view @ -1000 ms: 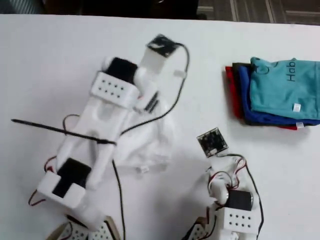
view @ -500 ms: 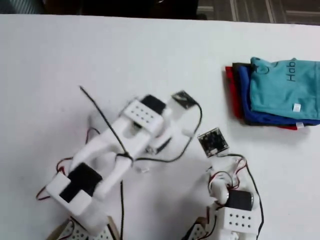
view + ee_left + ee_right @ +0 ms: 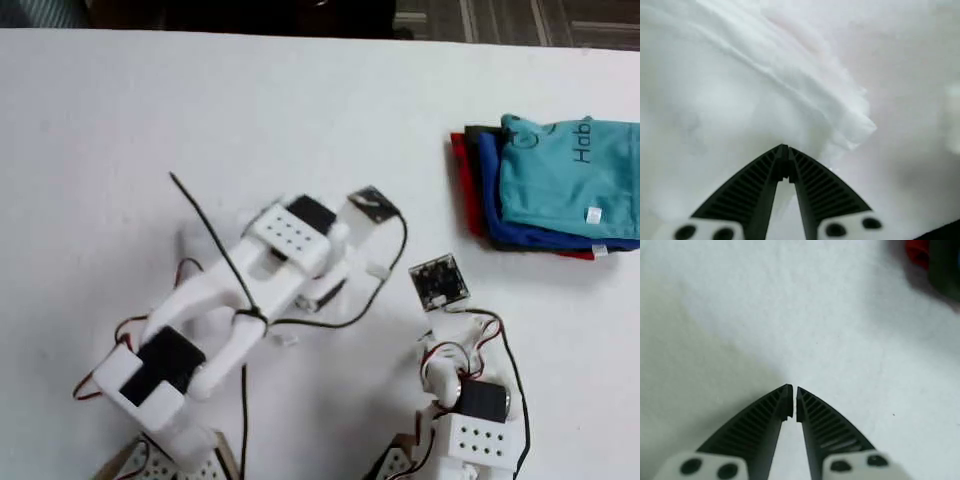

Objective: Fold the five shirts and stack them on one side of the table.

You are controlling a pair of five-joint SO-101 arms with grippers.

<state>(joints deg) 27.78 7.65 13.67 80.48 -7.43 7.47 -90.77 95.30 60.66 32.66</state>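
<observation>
The white shirt (image 3: 790,85) lies just ahead of the left gripper (image 3: 784,152), its fold crosswise to the closed jaws, any pinch of cloth untellable, while the right gripper (image 3: 793,392), closed and empty, sits farther off.

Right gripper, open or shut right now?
Shut and empty: on the right gripper the tips nearly touch, nothing between them, above the table.

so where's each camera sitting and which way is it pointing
high view: fixed above the table, looking down on it; shows the left arm, the right arm and the shirt stack.
left wrist view: on the left wrist, looking past the left claw at the white shirt.
right wrist view: on the right wrist, looking past the right claw at bare table.
shared: the shirt stack shows in both the high and right wrist views.
</observation>
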